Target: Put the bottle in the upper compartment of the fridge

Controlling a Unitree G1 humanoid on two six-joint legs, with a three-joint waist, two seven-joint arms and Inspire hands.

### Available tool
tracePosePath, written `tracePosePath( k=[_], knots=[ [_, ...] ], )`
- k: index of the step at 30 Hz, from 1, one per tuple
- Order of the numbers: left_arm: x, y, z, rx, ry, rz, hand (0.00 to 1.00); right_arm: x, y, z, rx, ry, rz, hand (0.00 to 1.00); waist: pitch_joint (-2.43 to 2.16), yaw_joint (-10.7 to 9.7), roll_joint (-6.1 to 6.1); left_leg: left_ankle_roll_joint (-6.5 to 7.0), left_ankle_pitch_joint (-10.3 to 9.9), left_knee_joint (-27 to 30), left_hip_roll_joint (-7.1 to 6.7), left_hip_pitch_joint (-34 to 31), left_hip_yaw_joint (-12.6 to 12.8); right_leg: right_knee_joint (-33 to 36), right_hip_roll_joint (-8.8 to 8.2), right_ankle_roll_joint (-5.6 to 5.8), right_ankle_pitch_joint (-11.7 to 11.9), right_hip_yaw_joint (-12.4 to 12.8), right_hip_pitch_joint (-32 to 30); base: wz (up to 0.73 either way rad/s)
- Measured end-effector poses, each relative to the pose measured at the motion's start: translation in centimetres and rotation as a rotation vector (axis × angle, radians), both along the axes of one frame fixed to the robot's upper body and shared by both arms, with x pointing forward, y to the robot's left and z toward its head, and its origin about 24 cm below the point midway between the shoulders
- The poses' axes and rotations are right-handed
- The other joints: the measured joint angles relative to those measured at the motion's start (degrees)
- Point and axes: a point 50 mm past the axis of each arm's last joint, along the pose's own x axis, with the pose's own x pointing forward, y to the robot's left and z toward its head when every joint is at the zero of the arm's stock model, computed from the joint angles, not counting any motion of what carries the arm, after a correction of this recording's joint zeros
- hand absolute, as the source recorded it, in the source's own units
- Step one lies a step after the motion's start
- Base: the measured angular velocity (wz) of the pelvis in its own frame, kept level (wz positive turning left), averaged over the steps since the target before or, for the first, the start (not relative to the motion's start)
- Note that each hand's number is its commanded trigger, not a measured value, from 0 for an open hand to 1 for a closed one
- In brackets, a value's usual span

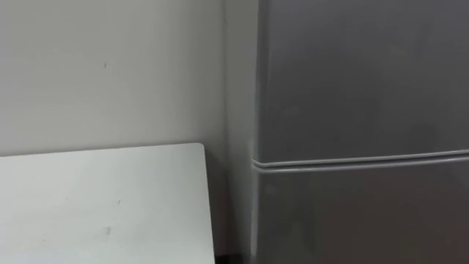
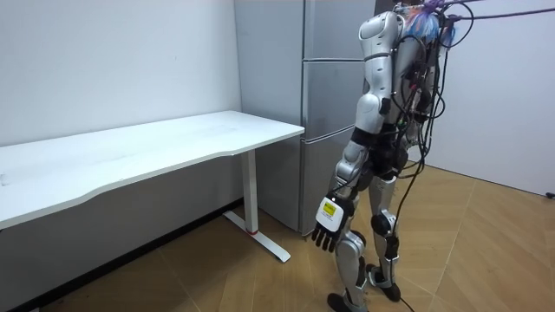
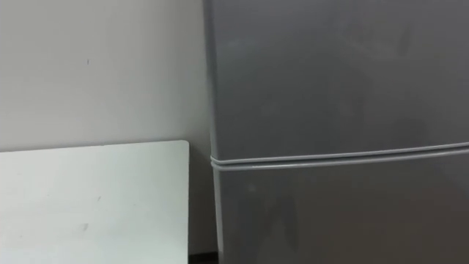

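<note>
- A white table (image 2: 156,143) is seen at the room view's left, well apart from the hand, and no bottle can be made out on its top.
- The fridge (image 2: 334,104) is seen in front of the robot, beyond the hand and above it; all three doors are closed, with the seams (image 1: 359,160) between them well visible.
- The left hand (image 2: 330,227) is hung low beside the leg, its fingers relaxed and pointed down, and nothing is held in it.
- The state of the right hand cannot be told.
- It cannot be told where the bottle is; it could be inside the closed fridge or elsewhere.
- If a lower door is taken for the upper one, the wrong compartment could be opened, because the seams are thin.
</note>
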Motion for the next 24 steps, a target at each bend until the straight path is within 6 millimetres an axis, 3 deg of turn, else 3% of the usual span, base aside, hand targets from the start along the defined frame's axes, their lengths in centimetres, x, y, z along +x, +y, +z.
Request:
tracePosePath(
  k=[24],
  knots=[
    [0.01,-0.36,-0.12,-0.029,0.026,-0.064,0.00,0.38,-0.03,-0.05,-0.005,0.007,0.002,0.00,0.21,-0.1,0.28,-0.01,0.0,0.2,-0.02,-0.4,-1.2,0.1,-0.01,-0.04,0.0,-1.0,0.4,0.02]
  ],
)
